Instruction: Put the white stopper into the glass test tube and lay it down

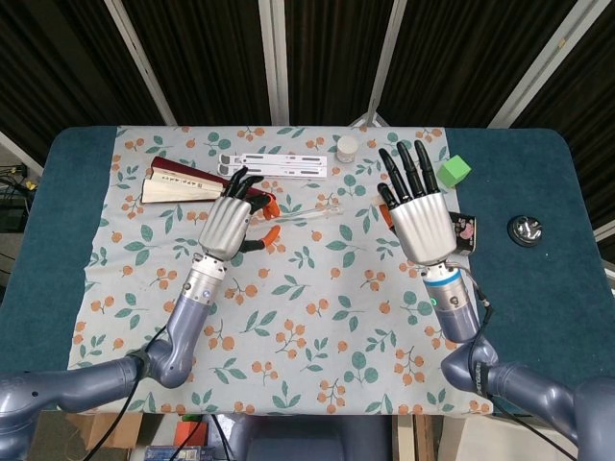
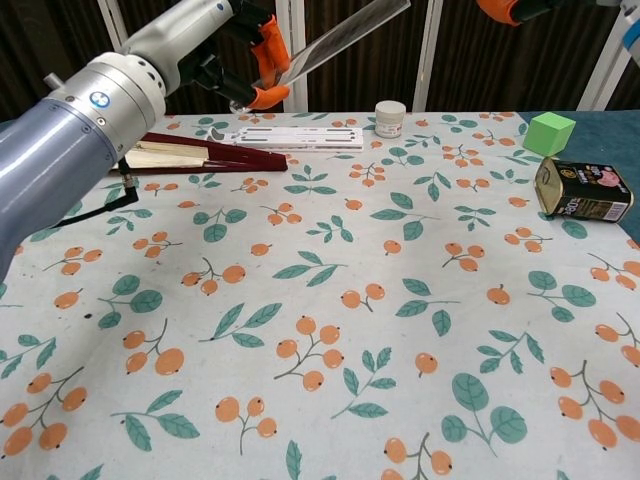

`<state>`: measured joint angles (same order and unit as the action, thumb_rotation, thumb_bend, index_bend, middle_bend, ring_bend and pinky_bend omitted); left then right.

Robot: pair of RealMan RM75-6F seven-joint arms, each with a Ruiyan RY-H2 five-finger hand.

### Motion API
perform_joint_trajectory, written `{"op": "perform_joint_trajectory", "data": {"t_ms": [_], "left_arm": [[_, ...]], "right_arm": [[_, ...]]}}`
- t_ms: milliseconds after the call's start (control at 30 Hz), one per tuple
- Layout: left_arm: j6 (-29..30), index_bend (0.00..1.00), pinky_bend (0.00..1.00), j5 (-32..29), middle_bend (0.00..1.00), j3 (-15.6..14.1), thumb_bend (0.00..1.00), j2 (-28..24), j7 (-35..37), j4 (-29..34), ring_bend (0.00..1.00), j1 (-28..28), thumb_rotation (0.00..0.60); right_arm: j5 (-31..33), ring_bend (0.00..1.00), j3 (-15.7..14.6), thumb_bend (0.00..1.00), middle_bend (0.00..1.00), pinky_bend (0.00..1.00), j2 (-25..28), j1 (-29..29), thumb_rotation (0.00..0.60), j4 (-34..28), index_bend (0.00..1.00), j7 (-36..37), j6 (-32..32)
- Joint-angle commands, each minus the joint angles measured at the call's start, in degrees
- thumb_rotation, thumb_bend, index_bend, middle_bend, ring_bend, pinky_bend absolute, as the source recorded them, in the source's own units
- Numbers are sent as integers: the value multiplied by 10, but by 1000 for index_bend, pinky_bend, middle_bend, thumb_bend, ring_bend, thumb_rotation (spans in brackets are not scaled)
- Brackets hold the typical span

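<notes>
My left hand (image 1: pixel 231 223) grips the glass test tube (image 1: pixel 303 217) near one end and holds it above the cloth. The tube slants up and to the right in the chest view (image 2: pixel 340 35), where orange fingertips (image 2: pixel 268 62) of my left hand (image 2: pixel 232 45) pinch it. My right hand (image 1: pixel 418 213) hovers just right of the tube's free end, with its dark fingers stretched toward the back. Only an orange fingertip (image 2: pixel 500 8), dark finger parts and a bit of the wrist show at the top of the chest view. No white stopper is visible in either view. Whatever lies under the right palm is hidden.
A small white jar (image 2: pixel 390 117) stands at the back. A green cube (image 2: pixel 549 132) and a tin can (image 2: pixel 583 190) lie at the right. A folded fan (image 1: pixel 178 182) and white strips (image 1: pixel 274 163) lie at the back left. A black round object (image 1: pixel 526 230) sits off the floral cloth (image 2: pixel 330 300).
</notes>
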<state>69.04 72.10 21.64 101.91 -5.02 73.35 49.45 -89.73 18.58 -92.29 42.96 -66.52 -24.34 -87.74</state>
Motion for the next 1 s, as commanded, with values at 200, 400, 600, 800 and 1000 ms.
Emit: {"op": "perform_joint_trajectory", "data": {"t_ms": [200,400,600,800,1000], "left_arm": [[3,634,0,-7,649,0,601,2,-8,6,160,-3,600],[4,633,0,-18,649,5,600,4,-10,14,160,-5,600],[7,634,0,-17,650,3,600,-4,-12,19,160,-10,600],[9,634,0,-14,650,2,600,-15,-8,24,160,-15,600],[7,634,0,-15,651,2,600,-20,-4,23,160,-17,600]], "right_arm": [[-1,0,0,420,190,0,0,2,600,-3,682,-2,-1],[0,0,0,420,190,0,0,3,600,-6,682,-6,-1],[14,0,6,420,192,0,-6,8,600,-11,682,-20,11],[48,0,20,420,217,0,-15,10,600,-30,706,-65,27],[72,0,33,420,230,0,-19,18,600,-65,740,-141,35]]}}
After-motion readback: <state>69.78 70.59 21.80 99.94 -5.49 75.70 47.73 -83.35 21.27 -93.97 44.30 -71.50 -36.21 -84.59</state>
